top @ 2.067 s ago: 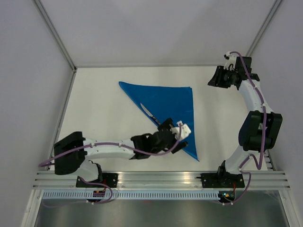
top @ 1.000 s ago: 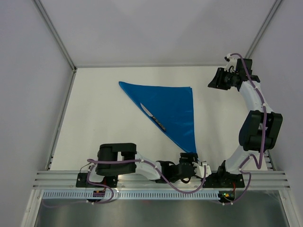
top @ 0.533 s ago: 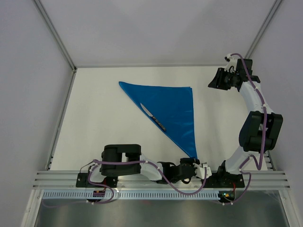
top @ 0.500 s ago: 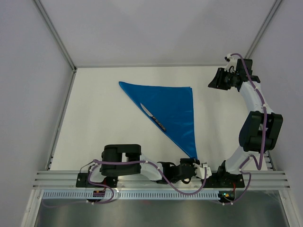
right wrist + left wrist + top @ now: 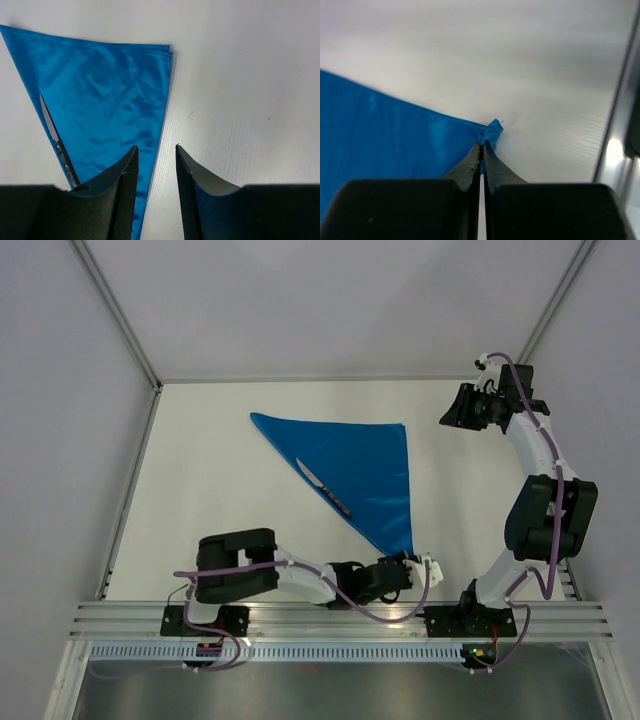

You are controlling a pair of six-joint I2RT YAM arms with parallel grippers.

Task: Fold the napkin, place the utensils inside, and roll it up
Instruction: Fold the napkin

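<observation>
The blue napkin (image 5: 365, 465) lies folded into a triangle on the white table, one point toward the near edge. A slim knife (image 5: 322, 486) rests along its slanted left edge, blade toward the far side. My left gripper (image 5: 410, 560) is low at the napkin's near point, and in the left wrist view the jaws (image 5: 483, 144) are shut on that corner (image 5: 494, 128), which sticks out just past the tips. My right gripper (image 5: 447, 410) hovers open beyond the napkin's far right corner; its view looks down on the napkin (image 5: 105, 100) and the knife (image 5: 57, 137).
A metal rail (image 5: 340, 618) runs along the near edge of the table, right behind my left gripper. Pale walls close off the table (image 5: 220, 530) on the left, far and right sides. The right arm's base (image 5: 478, 618) stands beside the napkin's near point.
My left gripper swung from the knife to the napkin's near point and shut on that corner. The point now sits a little farther from the rail. The right arm stayed still.
</observation>
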